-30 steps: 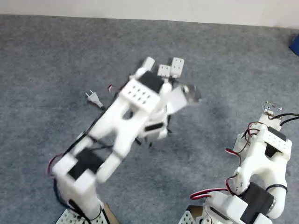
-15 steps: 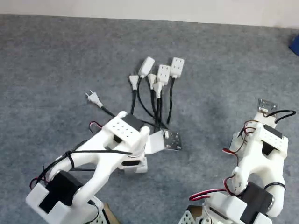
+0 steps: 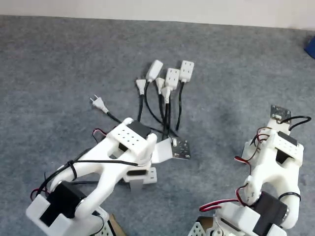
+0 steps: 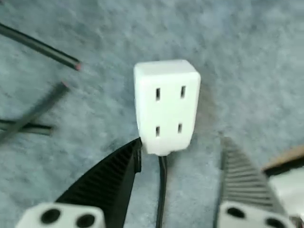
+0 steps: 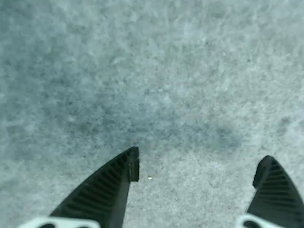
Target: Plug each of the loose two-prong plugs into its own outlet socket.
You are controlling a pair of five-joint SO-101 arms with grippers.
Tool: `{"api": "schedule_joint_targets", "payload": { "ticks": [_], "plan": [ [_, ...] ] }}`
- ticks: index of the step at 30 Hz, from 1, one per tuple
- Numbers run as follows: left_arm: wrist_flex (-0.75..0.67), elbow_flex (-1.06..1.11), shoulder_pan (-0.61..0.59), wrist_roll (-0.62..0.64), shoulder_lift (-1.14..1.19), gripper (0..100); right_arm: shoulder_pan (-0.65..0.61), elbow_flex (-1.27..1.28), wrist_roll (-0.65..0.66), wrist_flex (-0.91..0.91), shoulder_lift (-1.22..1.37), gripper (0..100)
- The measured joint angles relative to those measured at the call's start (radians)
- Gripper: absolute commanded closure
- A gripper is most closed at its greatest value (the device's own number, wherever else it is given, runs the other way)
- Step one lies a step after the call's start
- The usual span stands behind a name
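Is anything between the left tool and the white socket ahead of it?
Nothing visible: the socket lies on the carpet just ahead of the open left tool; only its own black cord trails toward the tool.

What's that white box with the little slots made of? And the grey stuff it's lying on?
The outlet socket looks like hard white plastic: smooth, matte faces with rounded edges. The grey surface is probably felt or short carpet: fuzzy and mottled.
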Motion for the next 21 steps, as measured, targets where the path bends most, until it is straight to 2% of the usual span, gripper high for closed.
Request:
{"api": "schedule_joint_targets", "payload": {
  "ticks": [6,13,21],
  "plan": [
    [0.048,0.0,0.038,0.0,0.0,75,0.0,0.0,0.005,0.005,0.0,63.0],
    [0.114,-0.066,0.054,0.0,0.0,76,0.0,0.0,0.044,0.028,0.0,63.0],
    [0.071,-0.018,0.054,0.0,-0.002,78,0.0,0.0,0.044,0.028,0.0,63.0]
  ]
}}
